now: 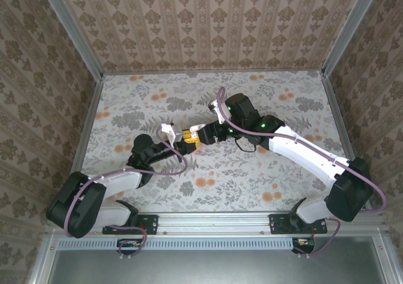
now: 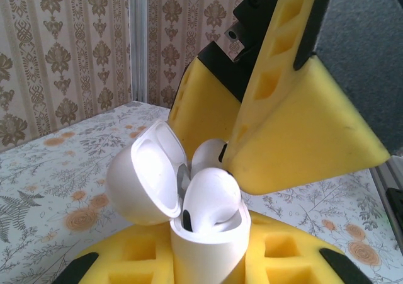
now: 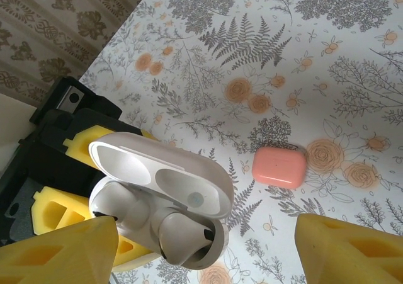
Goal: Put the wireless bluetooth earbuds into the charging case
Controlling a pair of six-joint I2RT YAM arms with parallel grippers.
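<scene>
– left wrist view, entry one?
– left gripper (image 2: 208,262), yellow ribbed fingers (image 2: 296,243) closed tight on the base of a white glossy plastic pebble-shaped charging case (image 2: 204,249); case upright, hinged lid (image 2: 148,174) standing open toward nine o'clock.
– contents?
– two white glossy plastic wireless earbuds. one earbud (image 2: 211,196) sits in the near socket, dome proud of the rim. the second earbud (image 2: 208,155) stands behind it at twelve o'clock, between the yellow fingers of the right gripper (image 2: 217,139); touching or clear of them, cannot tell.
– right wrist view?
– right gripper (image 3: 204,230), jaws standing wide, nothing clamped; the open case (image 3: 160,174) lies between its two finger tips. item beside: one coral-pink rounded-square plastic case (image 3: 279,167), shut, flat on the floral-printed table (image 3: 327,57), at three o'clock of the white case and apart from it.
– top external view?
– both grippers meet just at nine o'clock of the table's centre; left arm (image 1: 119,180) reaches in from seven o'clock, right arm (image 1: 302,148) from four o'clock.
</scene>
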